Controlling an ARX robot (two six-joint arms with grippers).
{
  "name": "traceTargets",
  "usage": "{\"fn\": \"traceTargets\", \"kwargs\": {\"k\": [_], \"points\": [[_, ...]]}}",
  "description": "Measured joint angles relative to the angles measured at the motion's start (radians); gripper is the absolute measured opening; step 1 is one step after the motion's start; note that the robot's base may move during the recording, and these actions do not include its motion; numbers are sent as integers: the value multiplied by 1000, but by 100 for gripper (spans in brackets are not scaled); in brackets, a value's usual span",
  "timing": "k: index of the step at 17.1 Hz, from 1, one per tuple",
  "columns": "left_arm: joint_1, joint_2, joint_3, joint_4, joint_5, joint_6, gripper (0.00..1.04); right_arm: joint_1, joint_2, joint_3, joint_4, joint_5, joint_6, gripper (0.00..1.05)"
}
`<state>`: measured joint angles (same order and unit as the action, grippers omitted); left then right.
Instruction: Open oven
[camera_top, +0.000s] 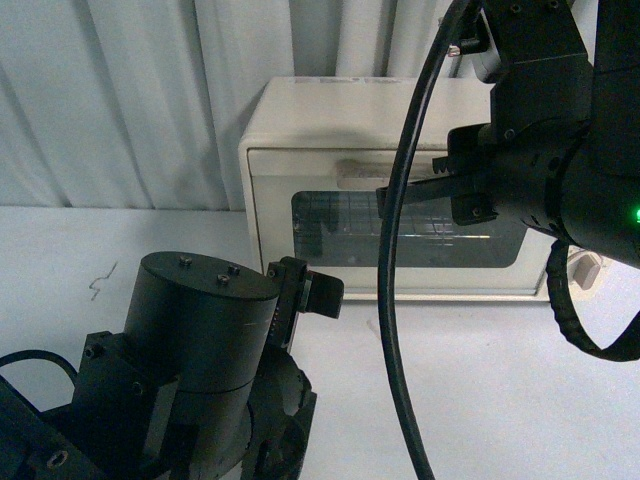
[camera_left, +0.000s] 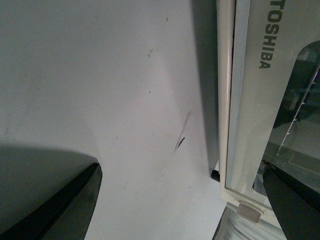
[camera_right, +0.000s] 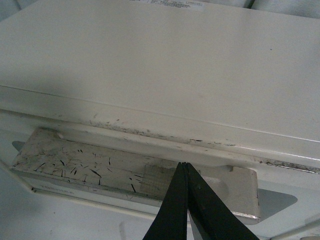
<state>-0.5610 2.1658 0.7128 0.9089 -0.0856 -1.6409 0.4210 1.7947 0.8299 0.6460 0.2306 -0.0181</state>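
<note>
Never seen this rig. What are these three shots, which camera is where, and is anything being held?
It is a robot with two arms, each ending in a two-finger gripper. The front view comes from a camera on its body. It shows a cream toaster oven standing on a white table, with its door looking closed. The other two pictures come from cameras on the wrists. The left wrist view looks past the left gripper, fingers wide apart, at bare table and part of the oven door. The right wrist view shows the right gripper, fingers pressed together, with its tip at the door handle. Whether it touches is unclear. Nothing is held.
</note>
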Motion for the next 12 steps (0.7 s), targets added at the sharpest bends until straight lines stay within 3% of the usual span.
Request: {"fn": "traceTargets", "kwargs": {"k": [12], "points": [[0,0,0,0,0,0,98,7,11,-52,78,5,84,2]]}}
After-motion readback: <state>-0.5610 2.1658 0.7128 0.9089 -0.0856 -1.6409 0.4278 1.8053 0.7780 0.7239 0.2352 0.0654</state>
